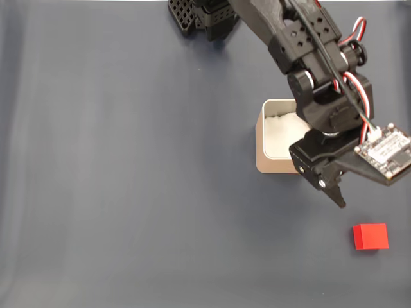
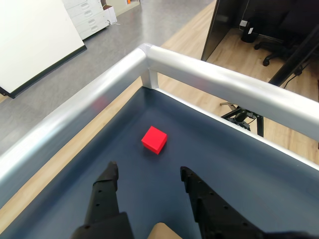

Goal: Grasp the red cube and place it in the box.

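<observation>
While the gripper (image 2: 148,177) hangs open and empty, the red cube (image 2: 154,139) sits just ahead, centred between its fingers.

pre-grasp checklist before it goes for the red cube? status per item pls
1. Gripper open: ok, fingers spread with a clear gap in the wrist view.
2. Gripper empty: ok, nothing between the fingers.
3. Red cube free to grab: ok, it sits alone on the dark mat, ahead of the fingertips and untouched.
4. Cube lined up with the gap: ok roughly, it lies about midway between the fingers in the wrist view, turned at an angle to them.
5. Box ready: ok for the visible part, open top with white paper inside; the arm covers its right side in the fixed view.
6. Height above the cube: cannot tell.
</observation>
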Available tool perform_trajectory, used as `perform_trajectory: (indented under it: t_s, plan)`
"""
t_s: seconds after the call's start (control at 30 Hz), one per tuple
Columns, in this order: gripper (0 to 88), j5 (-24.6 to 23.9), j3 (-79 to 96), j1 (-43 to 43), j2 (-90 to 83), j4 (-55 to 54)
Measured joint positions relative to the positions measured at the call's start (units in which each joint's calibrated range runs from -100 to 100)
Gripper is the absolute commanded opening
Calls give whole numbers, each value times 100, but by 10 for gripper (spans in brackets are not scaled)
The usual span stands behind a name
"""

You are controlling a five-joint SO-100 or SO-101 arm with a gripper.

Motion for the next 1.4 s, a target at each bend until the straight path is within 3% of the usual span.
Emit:
perform_trajectory:
  t_s: [1.4]
  plan:
    - [368,-142,-2332,-90,3094,-284]
